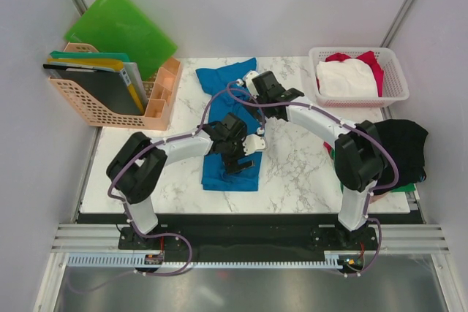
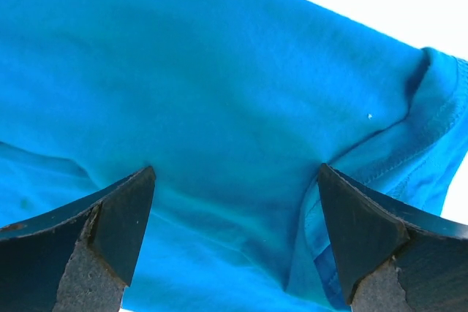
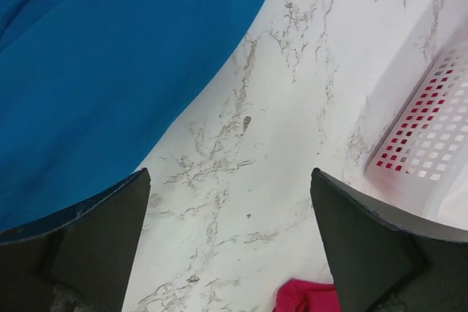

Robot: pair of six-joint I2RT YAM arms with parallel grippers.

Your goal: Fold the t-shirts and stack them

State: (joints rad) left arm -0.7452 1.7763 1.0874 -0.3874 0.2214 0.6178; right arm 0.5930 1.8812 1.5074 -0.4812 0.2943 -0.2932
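Observation:
A bright blue t-shirt (image 1: 228,173) lies lengthwise on the marble table (image 1: 307,173), its far end (image 1: 225,77) spread near the back. In the left wrist view the blue t-shirt (image 2: 219,93) fills the frame, a stitched hem (image 2: 439,129) at right. My left gripper (image 1: 245,160) hovers over its near part, open (image 2: 235,202), with nothing between the fingers. My right gripper (image 1: 281,95) is open (image 3: 230,210) over bare marble just right of the blue t-shirt (image 3: 95,71). A white t-shirt (image 1: 345,78) and a red one (image 1: 373,63) fill the basket (image 1: 395,96). A black t-shirt (image 1: 404,144) lies at the right edge.
A peach file rack (image 1: 110,100) with folders stands at the back left, and a green plastic folder (image 1: 121,27) leans behind it. The white lattice basket wall (image 3: 417,144) is close on the right gripper's right. A scrap of red cloth (image 3: 307,299) shows below it.

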